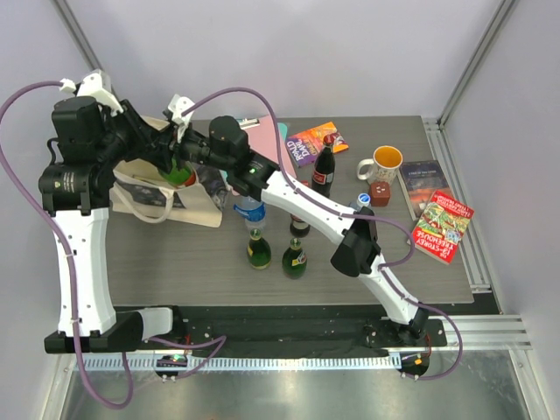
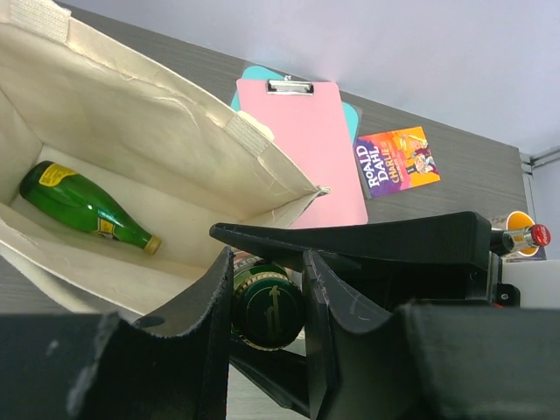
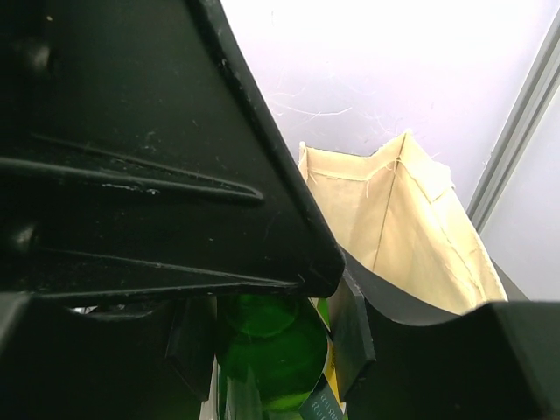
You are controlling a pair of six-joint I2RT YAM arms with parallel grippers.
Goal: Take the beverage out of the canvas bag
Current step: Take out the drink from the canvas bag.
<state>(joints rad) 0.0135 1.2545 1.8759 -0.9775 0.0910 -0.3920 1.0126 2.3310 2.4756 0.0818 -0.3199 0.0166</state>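
**Left.** The left gripper point(image 2: 267, 269) is closed narrowly on the capped top of a dark green glass bottle point(image 2: 267, 308). One black finger point(image 2: 210, 302) sits on each side of the cap. This bottle is the beverage being handled, and it sits at the open mouth of the large cream-beige canvas bag point(image 2: 131, 114). The bag lies on the left part of the grey wood-grain table point(image 1: 175, 262). A second, slimmer green glass bottle with a yellow label point(image 2: 83, 206) lies on its side deep inside the bag.

**Centre.** The right arm reaches across to the same spot. The right gripper point(image 3: 271, 343) stands partly closed around the body of the held bottle, one pad close against each flank. Whether the pads actually press on the glass cannot be told.

**Behind and right of the bag.**
- A pink clipboard point(image 2: 306, 140) lies flat beside the bag.
- A colourful Roald Dahl paperback point(image 2: 398, 162) lies near it.
- In front of them stand a clear plastic water bottle with a blue cap point(image 1: 249, 210) and two green glass bottles point(image 1: 258, 249).

**Right.**
- A dark cola bottle with a red cap point(image 1: 324, 166) stands upright.
- Beyond it is a white mug with a yellow interior point(image 1: 382, 162).
- A dark book point(image 1: 424, 185) and a red book point(image 1: 442, 226) lie flat near the table's right edge.
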